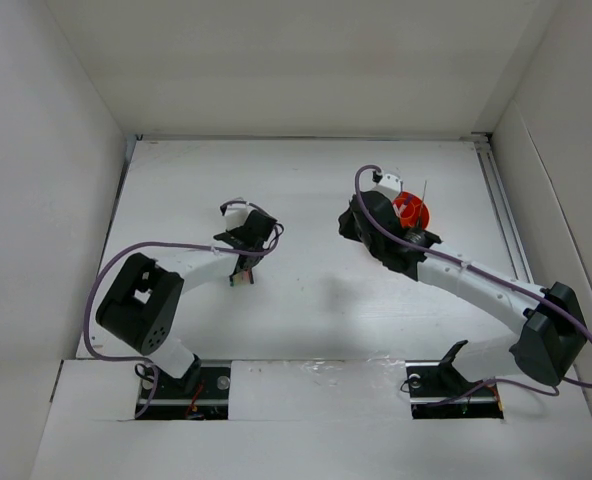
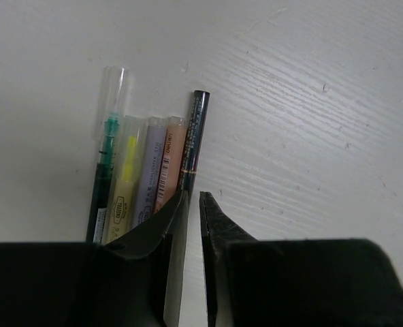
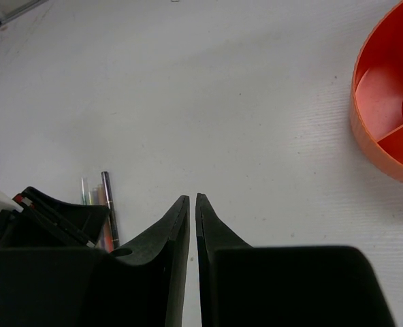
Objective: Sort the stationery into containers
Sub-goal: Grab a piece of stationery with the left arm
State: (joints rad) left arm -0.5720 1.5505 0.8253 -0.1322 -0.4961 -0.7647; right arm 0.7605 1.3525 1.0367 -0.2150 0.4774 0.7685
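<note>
Several pens lie side by side on the white table: a green one with a clear cap [image 2: 106, 170], a yellow highlighter [image 2: 125, 180], a purple one [image 2: 149, 170], an orange one [image 2: 169, 163] and a dark pen [image 2: 193, 143]. My left gripper [image 2: 193, 196] hovers at their middle, just right of the dark pen. Its jaws are nearly together, with only bare table in the slit. In the top view it [image 1: 242, 268] covers most of the pens [image 1: 241, 279]. The orange tub [image 1: 413, 212] with inner dividers [image 3: 365, 139] stands beside my right gripper [image 3: 192, 197], which is shut and empty above bare table.
White walls enclose the table on three sides. A metal rail [image 1: 506, 215] runs along the right edge. In the right wrist view the pens [image 3: 106, 204] show next to the left arm's black body [image 3: 52, 221]. A thin stick [image 1: 424, 190] rises from the tub.
</note>
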